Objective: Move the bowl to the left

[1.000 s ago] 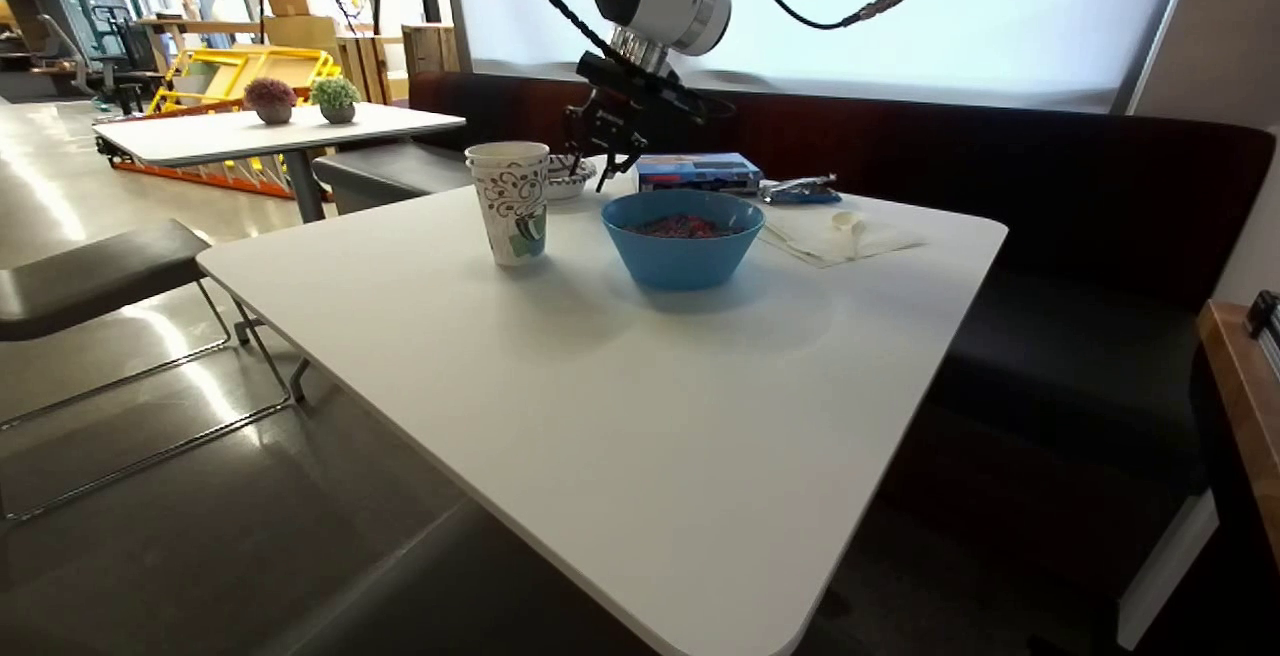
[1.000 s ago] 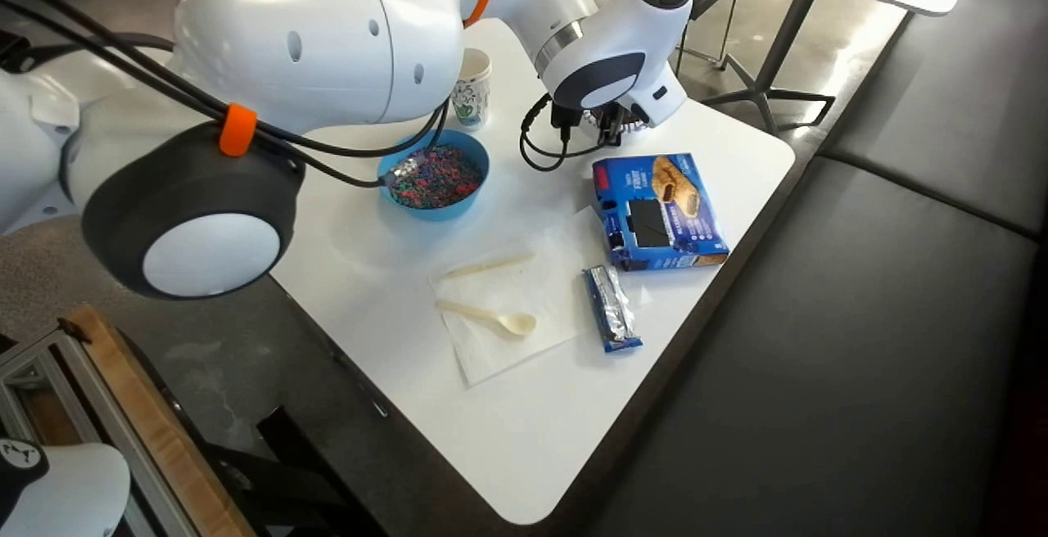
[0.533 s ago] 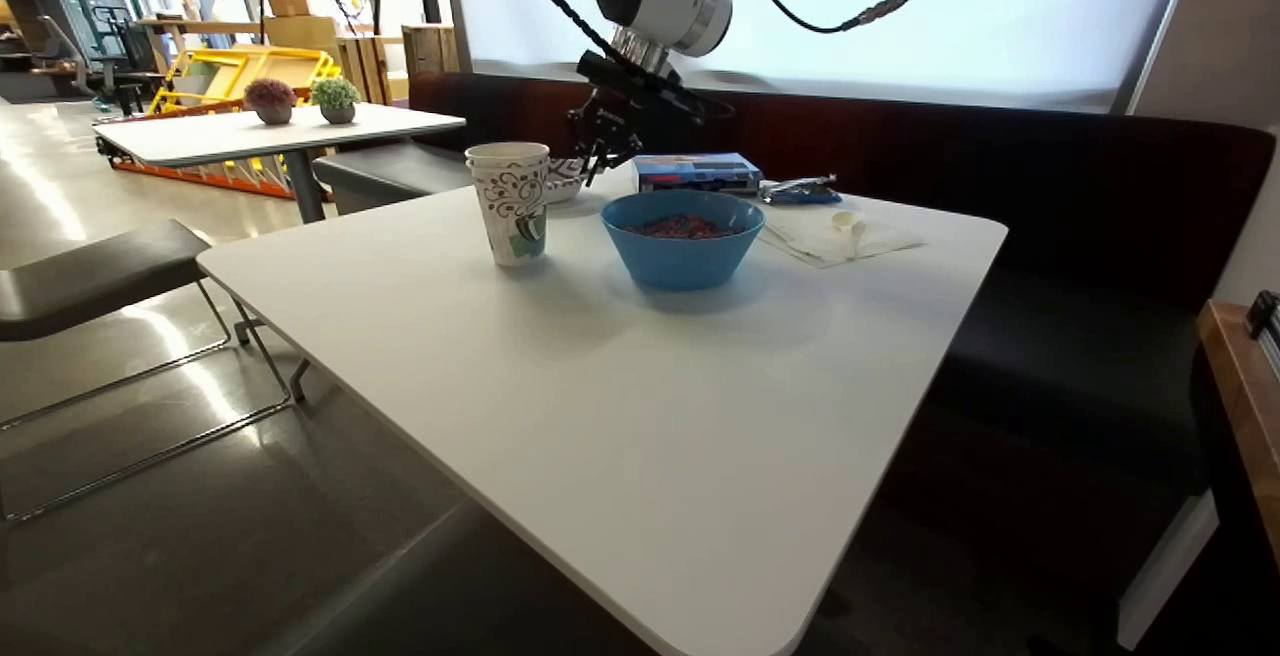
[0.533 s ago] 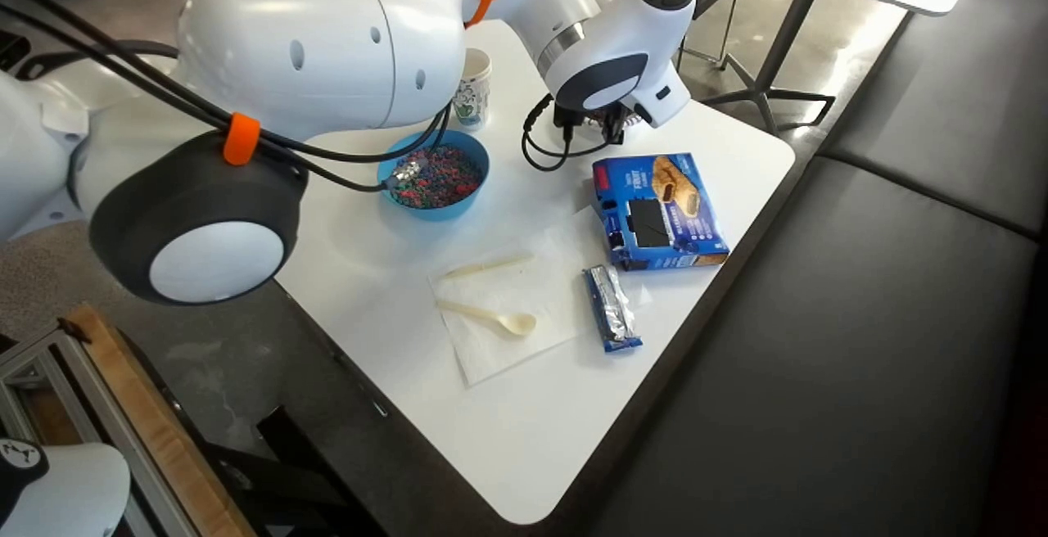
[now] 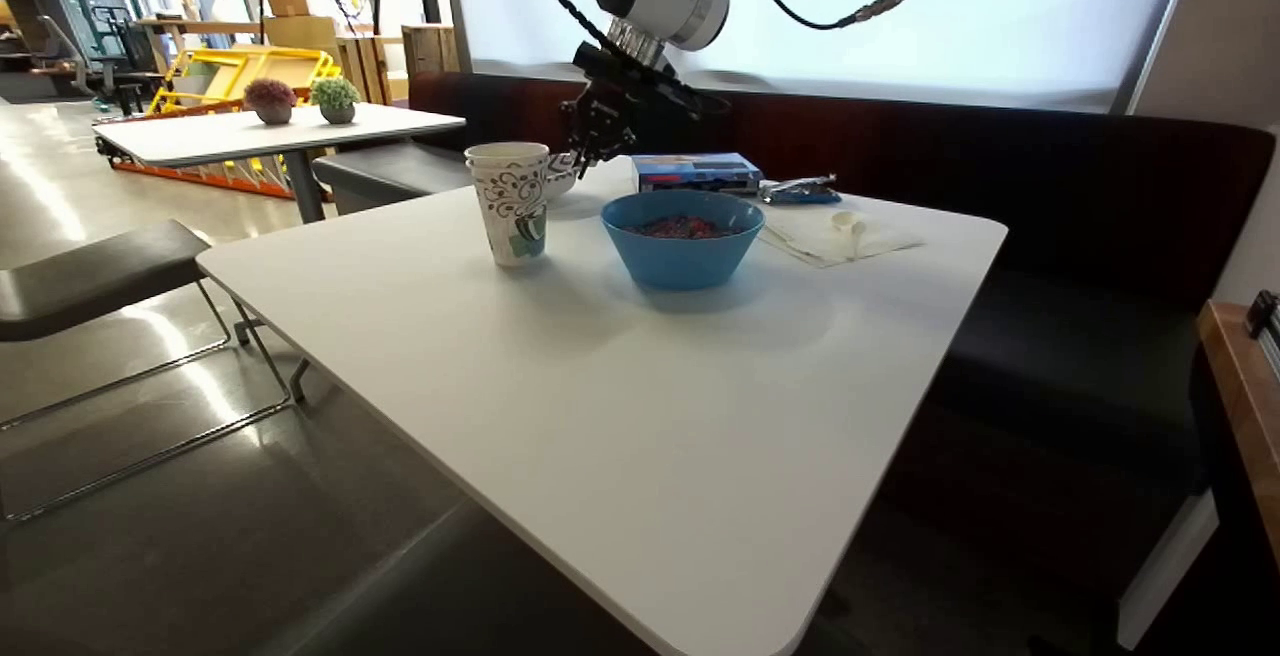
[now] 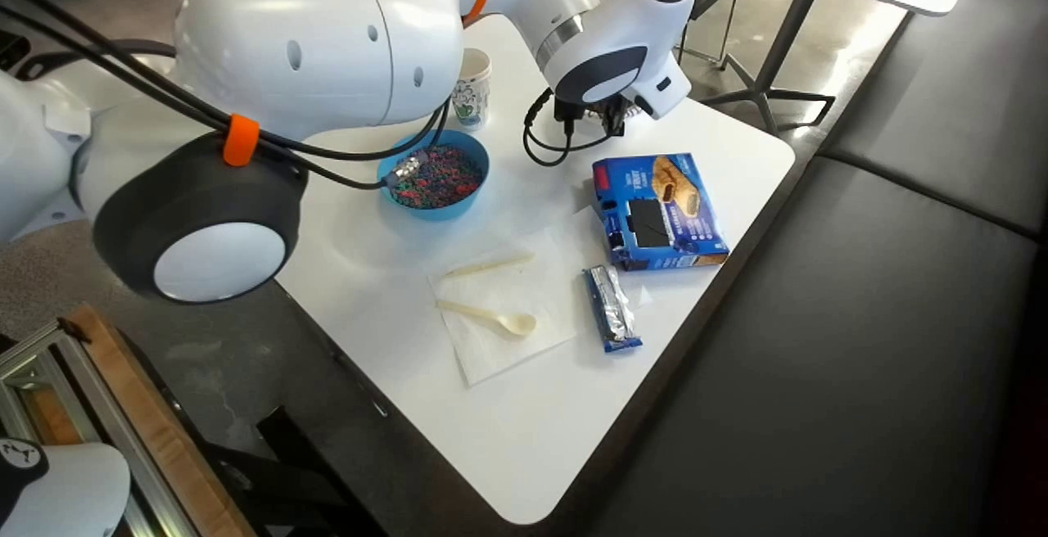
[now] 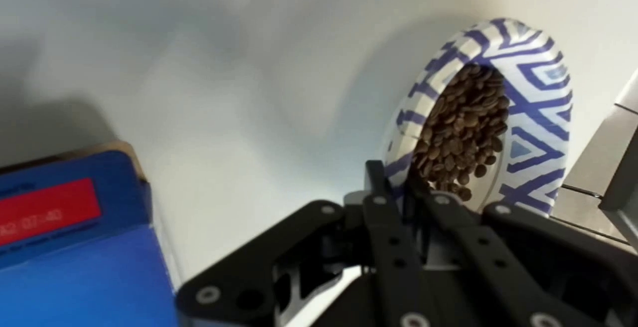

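The bowl, white with a blue zigzag pattern and brown beans inside, is tilted and squeezed to an oval in the wrist view. My gripper is shut on its near rim, one finger outside and one inside. In an exterior view the bowl is partly hidden behind the paper cups, with my gripper at its right edge; it looks tilted and slightly raised from the table. In an exterior view only a sliver of the bowl shows under the wrist.
A blue bowl of colourful bits and stacked paper cups stand nearby. A blue box lies beside the gripper. A wrapped bar and a napkin with a spoon and knife lie further off.
The gripper fingers were apart at the bowl's rim and have closed on it. The gripper has since moved slightly up in an exterior view, and the bowl has tilted and risen with it.
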You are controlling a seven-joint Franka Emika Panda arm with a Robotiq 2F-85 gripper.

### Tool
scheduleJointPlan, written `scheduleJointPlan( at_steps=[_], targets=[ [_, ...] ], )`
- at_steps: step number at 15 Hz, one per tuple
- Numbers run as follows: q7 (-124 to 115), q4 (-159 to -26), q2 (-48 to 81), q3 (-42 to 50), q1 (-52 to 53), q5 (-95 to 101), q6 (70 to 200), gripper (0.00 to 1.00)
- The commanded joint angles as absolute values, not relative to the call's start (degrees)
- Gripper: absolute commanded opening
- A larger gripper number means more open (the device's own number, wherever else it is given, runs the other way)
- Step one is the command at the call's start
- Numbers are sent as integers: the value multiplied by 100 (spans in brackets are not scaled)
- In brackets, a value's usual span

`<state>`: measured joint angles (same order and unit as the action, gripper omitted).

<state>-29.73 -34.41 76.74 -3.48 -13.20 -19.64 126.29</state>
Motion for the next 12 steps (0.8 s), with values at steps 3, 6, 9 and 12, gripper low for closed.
scheduleJointPlan(
  at_steps=[3, 6, 9, 12],
  targets=[
    [-2103, -3315, 7626, -685, -1418, -2038, 12459, 2],
    [-1439, -3383, 7469, -920, -1541, -2086, 12283, 2],
    [-814, -3509, 7198, -1114, -1676, -2063, 11890, 2],
    [-105, -3612, 6862, -1344, -1852, -2072, 11187, 2]
  ],
)
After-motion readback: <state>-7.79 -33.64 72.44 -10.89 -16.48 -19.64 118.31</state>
